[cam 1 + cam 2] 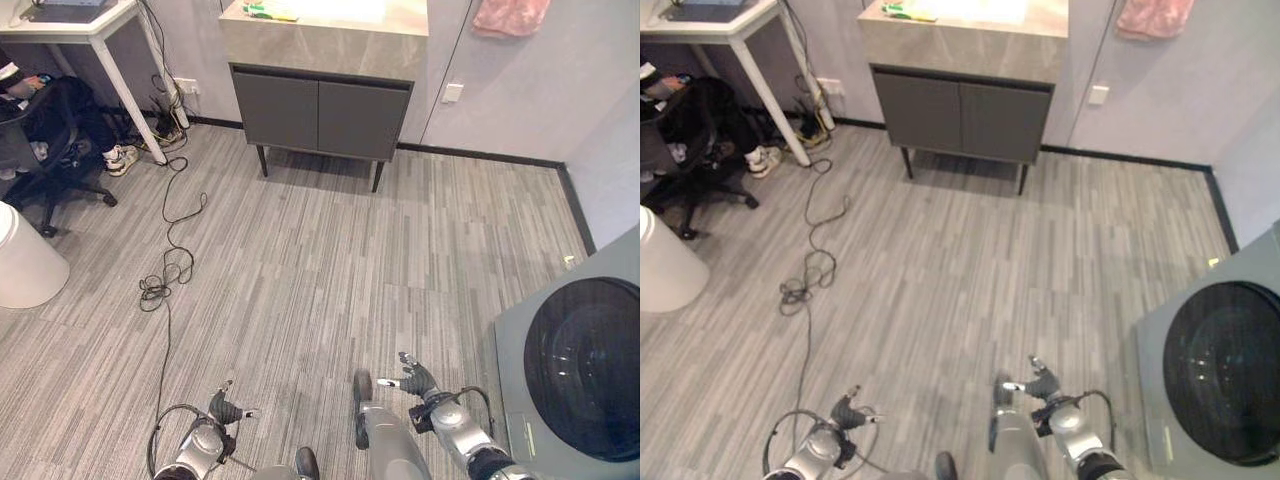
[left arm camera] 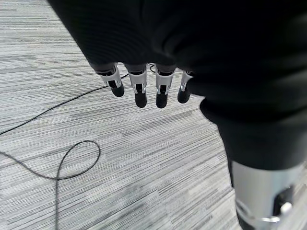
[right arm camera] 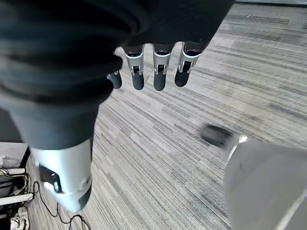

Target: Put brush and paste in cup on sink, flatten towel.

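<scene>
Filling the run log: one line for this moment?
left hand: open, empty | right hand: open, empty | vanity: far, across floor | towel: on wall | task: not started

floor (image 1: 330, 260): grey, striped
cabinet (image 1: 320, 115): dark grey doors, beige marbled top
towel (image 1: 510, 15): pink
washer (image 1: 580, 370): grey, black door

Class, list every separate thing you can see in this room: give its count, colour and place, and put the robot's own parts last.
Sink cabinet: one, dark grey doors, stone top, far wall.
Green item: one, on the cabinet top; too small to identify.
Towel: one, pink, hanging on the wall right of the cabinet.
Washing machine: one, grey, dark round door, near right.
Desk: one, white, far left.
Office chair: one, black, under the desk.
Bin: one, white, left edge.
Left hand: open, low, holding nothing.
Right hand: open, low, holding nothing.
</scene>
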{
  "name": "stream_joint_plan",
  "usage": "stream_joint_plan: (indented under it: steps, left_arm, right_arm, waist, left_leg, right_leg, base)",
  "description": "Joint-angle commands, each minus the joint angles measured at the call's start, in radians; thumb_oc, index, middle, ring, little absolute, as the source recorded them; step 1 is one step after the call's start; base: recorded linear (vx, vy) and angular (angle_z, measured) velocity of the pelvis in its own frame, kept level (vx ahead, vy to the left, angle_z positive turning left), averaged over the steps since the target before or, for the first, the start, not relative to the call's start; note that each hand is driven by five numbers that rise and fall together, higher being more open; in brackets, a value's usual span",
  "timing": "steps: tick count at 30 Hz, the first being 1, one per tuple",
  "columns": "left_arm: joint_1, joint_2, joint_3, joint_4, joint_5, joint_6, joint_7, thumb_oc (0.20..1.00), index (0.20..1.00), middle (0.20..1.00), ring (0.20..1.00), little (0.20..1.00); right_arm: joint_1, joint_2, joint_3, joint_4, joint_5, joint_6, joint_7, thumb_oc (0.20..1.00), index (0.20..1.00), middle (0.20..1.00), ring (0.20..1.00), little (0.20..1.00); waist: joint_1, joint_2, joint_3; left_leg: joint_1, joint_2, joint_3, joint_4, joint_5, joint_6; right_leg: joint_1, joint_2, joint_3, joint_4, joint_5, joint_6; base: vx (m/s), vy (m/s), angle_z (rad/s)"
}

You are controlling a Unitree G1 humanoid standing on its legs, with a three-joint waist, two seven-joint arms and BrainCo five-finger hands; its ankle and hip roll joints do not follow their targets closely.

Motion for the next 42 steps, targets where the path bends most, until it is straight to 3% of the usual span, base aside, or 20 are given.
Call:
stream_joint_plan:
  steps: [1, 5, 6, 7, 8, 10, 12, 15, 16, 17, 21, 26, 27, 31, 33, 34, 37, 39, 40, 42]
  left_arm:
    - [0.004, 0.024, -0.001, -0.024, 0.040, -0.020, 0.015, 1.000, 1.000, 1.000, 1.000, 1.000]
    - [-0.002, -0.018, -0.003, 0.050, 0.019, -0.011, 0.012, 1.000, 1.000, 1.000, 1.000, 1.000]
    - [-0.002, -0.019, -0.003, 0.050, 0.019, -0.012, 0.012, 1.000, 1.000, 1.000, 1.000, 1.000]
    - [-0.012, -0.026, -0.023, 0.066, 0.028, -0.005, -0.003, 1.000, 1.000, 1.000, 1.000, 1.000]
    - [-0.014, -0.020, -0.034, 0.046, 0.034, -0.003, -0.006, 1.000, 1.000, 1.000, 1.000, 1.000]
    - [-0.026, -0.023, -0.043, 0.022, 0.011, -0.001, 0.006, 1.000, 1.000, 1.000, 1.000, 1.000]
    - [-0.039, -0.024, -0.048, -0.014, 0.004, -0.007, 0.023, 1.000, 1.000, 1.000, 1.000, 1.000]
    - [-0.045, -0.023, -0.056, -0.019, 0.027, -0.010, 0.040, 1.000, 1.000, 1.000, 1.000, 1.000]
    - [-0.051, -0.021, -0.058, -0.008, 0.051, -0.003, 0.051, 1.000, 1.000, 1.000, 1.000, 1.000]
    - [-0.048, -0.025, -0.049, 0.010, 0.049, -0.002, 0.062, 1.000, 1.000, 1.000, 1.000, 1.000]
    - [-0.037, -0.023, -0.036, 0.043, 0.048, -0.002, 0.062, 1.000, 1.000, 1.000, 1.000, 1.000]
    - [-0.021, -0.003, -0.027, 0.051, 0.050, -0.001, 0.056, 1.000, 1.000, 1.000, 1.000, 1.000]
    - [-0.028, 0.008, -0.042, 0.044, 0.069, 0.001, 0.048, 1.000, 1.000, 1.000, 1.000, 1.000]
    - [-0.032, 0.031, -0.057, 0.014, 0.082, 0.003, 0.043, 1.000, 1.000, 1.000, 1.000, 1.000]
    - [-0.035, 0.034, -0.058, 0.015, 0.090, 0.003, 0.043, 1.000, 1.000, 1.000, 1.000, 1.000]
    - [-0.040, 0.034, -0.059, 0.029, 0.101, 0.007, 0.045, 1.000, 1.000, 1.000, 1.000, 1.000]
    - [-0.045, 0.035, -0.040, 0.067, 0.092, 0.011, 0.056, 1.000, 1.000, 1.000, 1.000, 1.000]
    - [-0.051, 0.029, -0.040, 0.081, 0.097, 0.015, 0.051, 1.000, 1.000, 1.000, 1.000, 1.000]
    - [-0.062, 0.022, -0.041, 0.099, 0.109, 0.016, 0.049, 1.000, 1.000, 1.000, 1.000, 1.000]
    - [-0.068, 0.016, -0.042, 0.110, 0.124, 0.018, 0.042, 1.000, 1.000, 1.000, 1.000, 1.000]
  right_arm:
    - [-0.051, -0.038, 0.000, -0.035, -0.014, -0.014, -0.014, 1.000, 1.000, 1.000, 1.000, 1.000]
    - [-0.012, -0.069, 0.008, -0.022, -0.025, -0.016, -0.001, 1.000, 1.000, 1.000, 1.000, 1.000]
    - [-0.012, -0.070, 0.008, -0.022, -0.025, -0.016, -0.001, 1.000, 1.000, 1.000, 1.000, 1.000]
    - [-0.004, -0.078, 0.006, -0.014, -0.028, -0.015, -0.003, 1.000, 1.000, 1.000, 1.000, 1.000]
    - [0.001, -0.085, 0.003, -0.026, -0.025, -0.017, -0.006, 1.000, 1.000, 1.000, 1.000, 1.000]
    - [-0.005, -0.089, 0.001, -0.014, -0.021, -0.016, -0.024, 1.000, 1.000, 1.000, 1.000, 1.000]
    - [-0.028, -0.117, 0.029, -0.023, -0.112, -0.003, -0.053, 1.000, 1.000, 1.000, 1.000, 1.000]
    - [-0.029, -0.115, 0.029, -0.020, -0.115, -0.009, -0.063, 1.000, 1.000, 1.000, 1.000, 1.000]
    - [-0.027, -0.106, 0.050, -0.013, -0.145, -0.006, -0.061, 1.000, 1.000, 1.000, 1.000, 1.000]
    - [-0.031, -0.094, 0.070, 0.004, -0.162, -0.011, -0.060, 1.000, 1.000, 1.000, 1.000, 1.000]
    - [-0.029, -0.075, 0.082, 0.027, -0.157, -0.012, -0.033, 1.000, 1.000, 1.000, 1.000, 1.000]
    - [-0.013, -0.051, 0.085, 0.033, -0.161, -0.009, -0.027, 1.000, 1.000, 1.000, 1.000, 1.000]
    - [-0.004, -0.038, 0.066, 0.037, -0.142, -0.010, -0.024, 1.000, 1.000, 1.000, 1.000, 1.000]
    - [-0.026, -0.032, 0.069, 0.025, -0.142, -0.005, -0.020, 1.000, 1.000, 1.000, 1.000, 1.000]
    - [-0.035, -0.028, 0.070, 0.016, -0.149, -0.005, -0.021, 1.000, 1.000, 1.000, 1.000, 1.000]
    - [-0.037, -0.027, 0.076, 0.007, -0.149, -0.008, -0.016, 1.000, 1.000, 1.000, 1.000, 1.000]
    - [-0.035, -0.022, 0.085, -0.001, -0.146, -0.015, -0.015, 1.000, 1.000, 1.000, 1.000, 1.000]
    - [-0.031, -0.028, 0.092, -0.004, -0.144, -0.017, -0.017, 1.000, 1.000, 1.000, 1.000, 1.000]
    - [-0.024, -0.033, 0.083, -0.008, -0.139, -0.017, -0.023, 1.000, 1.000, 1.000, 1.000, 1.000]
    - [-0.011, -0.047, 0.080, -0.035, -0.146, -0.012, -0.022, 1.000, 1.000, 1.000, 1.000, 1.000]
  waist:
    - [-0.017, 0.003, -0.004]
    - [-0.042, 0.028, -0.065]
    - [-0.043, 0.029, -0.065]
    - [-0.039, 0.017, -0.065]
    - [-0.035, 0.002, -0.057]
    - [-0.003, -0.038, -0.019]
    - [0.037, -0.056, -0.004]
    - [0.049, -0.051, -0.002]
    - [0.070, -0.047, -0.006]
    - [0.097, -0.034, -0.011]
    - [0.117, -0.026, -0.038]
    - [0.136, -0.054, -0.077]
    - [0.137, -0.072, -0.082]
    - [0.116, -0.035, -0.040]
    - [0.103, -0.008, -0.020]
    - [0.085, -0.004, -0.018]
    - [0.065, 0.005, -0.007]
    - [0.034, -0.005, 0.000]
    - [0.021, -0.033, -0.009]
    - [0.001, -0.031, -0.003]
  left_leg:
    - [0.173, 0.073, -0.029, -0.029, 0.027, -0.070]
    - [0.152, 0.161, -0.071, 0.068, 0.200, -0.134]
    - [0.151, 0.164, -0.073, 0.069, 0.199, -0.136]
    - [0.055, 0.202, -0.067, 0.276, 0.320, -0.162]
    - [0.001, 0.233, -0.053, 0.393, 0.370, -0.169]
    - [-0.136, 0.262, -0.001, 0.556, 0.366, -0.136]
    - [-0.310, 0.217, 0.083, 0.475, 0.276, -0.115]
    - [-0.361, 0.234, 0.165, 0.331, 0.287, -0.124]
    - [-0.378, 0.216, 0.173, 0.144, 0.320, -0.120]
    - [-0.386, 0.215, 0.113, -0.085, 0.402, -0.128]
    - [-0.396, 0.222, 0.039, -0.123, 0.443, -0.147]
    - [-0.390, 0.172, 0.030, -0.028, 0.396, -0.096]
    - [-0.391, 0.137, 0.068, 0.041, 0.324, -0.060]
    - [-0.285, 0.102, 0.085, 0.038, 0.260, -0.008]
    - [-0.227, 0.100, 0.093, 0.019, 0.229, 0.008]
    - [-0.193, 0.090, 0.080, 0.003, 0.221, 0.007]
    - [-0.105, 0.080, 0.065, -0.043, 0.209, -0.003]
    - [-0.049, 0.052, 0.027, -0.067, 0.183, -0.009]
    - [-0.013, 0.023, 0.019, -0.078, 0.158, -0.018]
    - [0.018, 0.030, -0.001, -0.068, 0.133, -0.027]
  right_leg:
    - [0.016, 0.009, 0.055, 0.082, 0.128, 0.056]
    - [0.084, 0.126, 0.085, 0.107, 0.081, -0.018]
    - [0.084, 0.127, 0.082, 0.107, 0.080, -0.019]
    - [0.152, 0.138, 0.064, 0.080, 0.048, -0.062]
    - [0.184, 0.142, 0.055, 0.072, 0.033, -0.086]
    - [0.254, 0.144, 0.061, 0.062, -0.019, -0.126]
    - [0.323, 0.128, 0.070, 0.055, -0.054, -0.113]
    - [0.359, 0.137, 0.072, 0.050, -0.080, -0.099]
    - [0.412, 0.143, 0.085, 0.047, -0.110, -0.087]
    - [0.467, 0.151, 0.106, 0.043, -0.142, -0.076]
    - [0.537, 0.144, 0.151, 0.042, -0.173, -0.065]
    - [0.566, 0.089, 0.191, 0.139, -0.176, -0.038]
    - [0.527, 0.048, 0.209, 0.274, -0.031, 0.007]
    - [0.381, 0.024, 0.191, 0.554, 0.170, 0.016]
    - [0.308, 0.027, 0.150, 0.624, 0.139, 0.014]
    - [0.266, 0.078, 0.169, 0.616, 0.091, 0.011]
    - [0.168, 0.101, 0.089, 0.496, -0.017, -0.012]
    - [0.111, 0.168, 0.107, 0.396, -0.035, -0.009]
    - [0.080, 0.169, 0.099, 0.248, -0.009, -0.001]
    - [0.116, 0.160, 0.088, 0.181, 0.003, 0.002]
  base:
    - [0.33, -0.188, 0.31]
    - [0.39, -0.260, 0.57]
    - [0.40, -0.346, 0.24]
    - [0.37, -0.397, 0.01]
    - [0.54, -0.623, 0.12]
    - [0.45, -0.426, 0.29]
    - [0.45, -0.140, 0.06]
    - [0.36, 0.030, -0.25]
    - [0.68, 0.180, -0.43]
    - [0.68, 0.179, -0.59]
    - [0.53, 0.164, -0.70]
    - [0.38, 0.192, -0.61]
    - [0.51, 0.347, -0.32]
    - [0.39, 0.380, -0.01]
    - [0.34, 0.339, -0.20]
    - [0.28, 0.172, -0.07]
    - [0.36, 0.159, 0.09]
    - [0.45, 0.061, 0.24]
    - [0.43, 0.023, 0.42]
    - [0.39, -0.045, 0.58]
